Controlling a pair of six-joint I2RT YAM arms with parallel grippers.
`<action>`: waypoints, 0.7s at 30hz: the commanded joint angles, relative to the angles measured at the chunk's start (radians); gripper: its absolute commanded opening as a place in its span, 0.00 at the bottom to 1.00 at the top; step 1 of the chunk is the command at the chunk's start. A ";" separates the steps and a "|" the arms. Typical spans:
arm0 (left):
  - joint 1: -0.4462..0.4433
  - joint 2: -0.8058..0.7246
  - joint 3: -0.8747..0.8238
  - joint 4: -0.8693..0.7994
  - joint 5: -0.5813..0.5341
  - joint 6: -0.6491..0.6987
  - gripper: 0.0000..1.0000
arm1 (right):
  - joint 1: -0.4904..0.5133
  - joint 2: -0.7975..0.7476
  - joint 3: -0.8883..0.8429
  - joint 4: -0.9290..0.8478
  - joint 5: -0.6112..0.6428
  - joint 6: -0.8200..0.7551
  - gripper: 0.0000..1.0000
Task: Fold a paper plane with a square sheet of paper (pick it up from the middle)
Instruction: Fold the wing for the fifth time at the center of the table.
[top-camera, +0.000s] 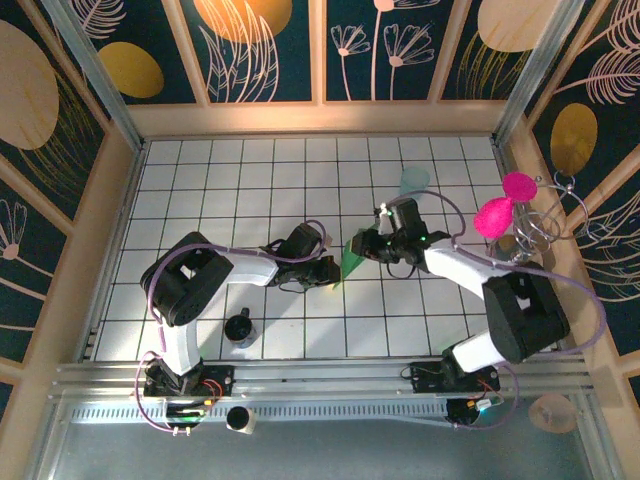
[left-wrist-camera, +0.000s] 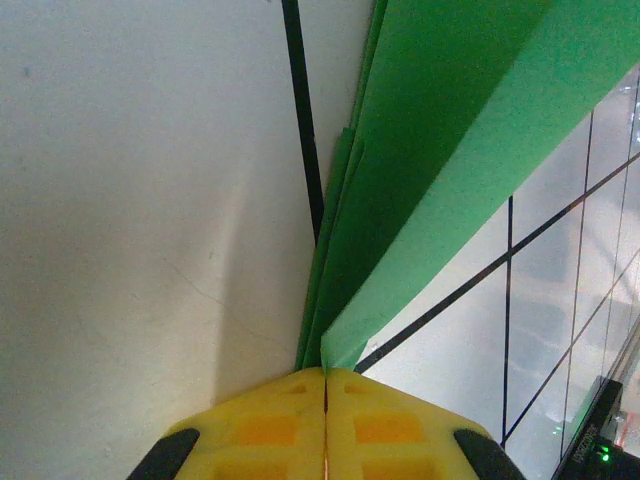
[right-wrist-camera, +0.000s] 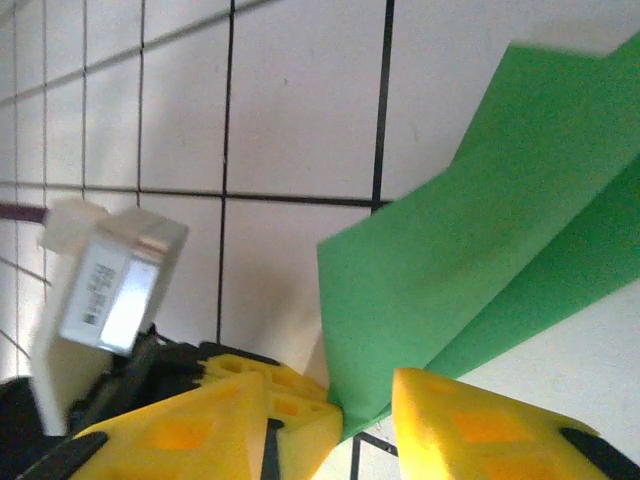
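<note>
Mid-fold, on a late crease: the paper plane (top-camera: 350, 258), a narrow green dart near the centre of the tabletop (top-camera: 200, 200), is clamped at its 6 o'clock tip by the left end effector (left-wrist-camera: 325, 372). The right end effector (right-wrist-camera: 365, 400), at 2 o'clock, straddles its edge, jaws apparently parted. Next it should pinch that edge and fold the wing squarely.

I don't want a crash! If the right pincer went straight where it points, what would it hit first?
Most likely the folded bright green paper, its edge between the fingers of the right pincer.

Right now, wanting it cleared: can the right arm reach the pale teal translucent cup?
Likely yes: the cup stands beyond the right gripper, bare tiles between, though green paper sits between its fingers.
</note>
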 joint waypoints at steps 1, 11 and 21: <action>-0.005 0.022 -0.001 -0.048 -0.027 0.013 0.09 | 0.006 0.059 0.032 0.038 -0.036 0.006 0.36; -0.007 0.022 0.001 -0.048 -0.021 0.012 0.10 | 0.008 0.119 0.058 0.073 -0.082 0.012 0.31; -0.007 0.027 0.012 -0.057 -0.024 0.013 0.10 | 0.008 0.015 0.028 0.001 0.023 0.004 0.33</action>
